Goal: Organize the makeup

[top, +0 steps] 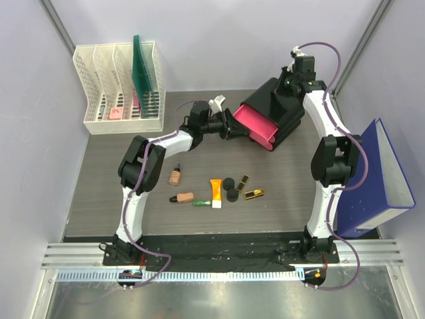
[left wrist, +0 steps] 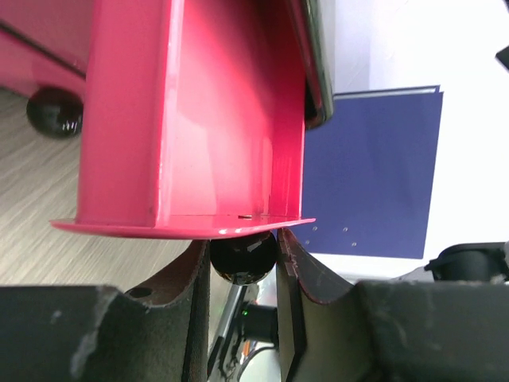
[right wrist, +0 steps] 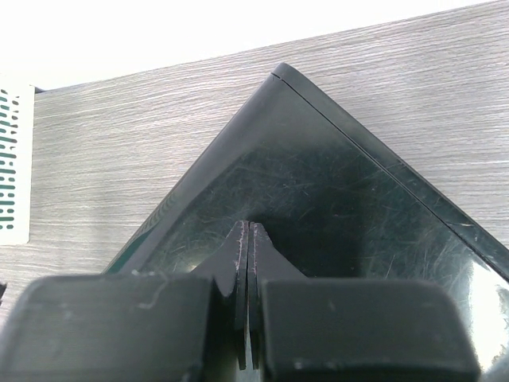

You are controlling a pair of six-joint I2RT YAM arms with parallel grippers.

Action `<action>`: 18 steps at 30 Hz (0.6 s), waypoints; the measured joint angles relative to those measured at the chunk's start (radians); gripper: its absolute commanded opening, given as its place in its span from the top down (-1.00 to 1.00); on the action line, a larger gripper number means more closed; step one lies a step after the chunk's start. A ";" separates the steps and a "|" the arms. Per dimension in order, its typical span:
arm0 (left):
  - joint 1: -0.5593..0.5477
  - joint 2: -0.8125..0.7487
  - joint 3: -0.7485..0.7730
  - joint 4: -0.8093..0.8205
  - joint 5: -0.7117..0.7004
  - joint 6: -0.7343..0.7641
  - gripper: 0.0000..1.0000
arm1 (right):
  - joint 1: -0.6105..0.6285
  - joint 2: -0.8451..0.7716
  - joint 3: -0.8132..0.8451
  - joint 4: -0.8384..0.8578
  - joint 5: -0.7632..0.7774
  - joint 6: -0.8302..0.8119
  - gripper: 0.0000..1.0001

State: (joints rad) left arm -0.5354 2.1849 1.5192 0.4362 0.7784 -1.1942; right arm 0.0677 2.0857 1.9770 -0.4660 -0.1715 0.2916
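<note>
The pink drawer (left wrist: 199, 119) is drawn out, its black knob (left wrist: 241, 256) pinched by the narrowly parted left gripper (left wrist: 242, 253); the right gripper (right wrist: 249, 239), fully closed, is pressed on the black box (right wrist: 334, 191); the makeup (top: 216, 191) lies unstowed at seven o'clock of the drawer.

The left gripper (top: 232, 127) reaches forward, fingers (left wrist: 296, 267) pinching a black knob (left wrist: 242, 256); the right gripper (right wrist: 249, 239) (arm stretched far back) has its fingers (right wrist: 237, 263) pressed together.
</note>
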 measured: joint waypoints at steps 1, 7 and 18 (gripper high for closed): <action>0.000 -0.010 -0.014 -0.001 0.000 0.007 1.00 | 0.000 0.000 0.000 0.000 0.000 0.000 0.98; 0.002 -0.045 -0.054 -0.021 0.000 0.048 0.84 | 0.000 0.000 -0.002 0.003 -0.004 0.000 0.98; 0.001 -0.054 -0.052 -0.164 -0.004 0.165 -0.55 | 0.000 0.000 -0.006 0.014 -0.008 0.000 0.98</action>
State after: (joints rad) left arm -0.5346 2.1311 1.4670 0.2718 0.7746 -1.0294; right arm 0.0677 2.0857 1.9705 -0.4522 -0.1791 0.2916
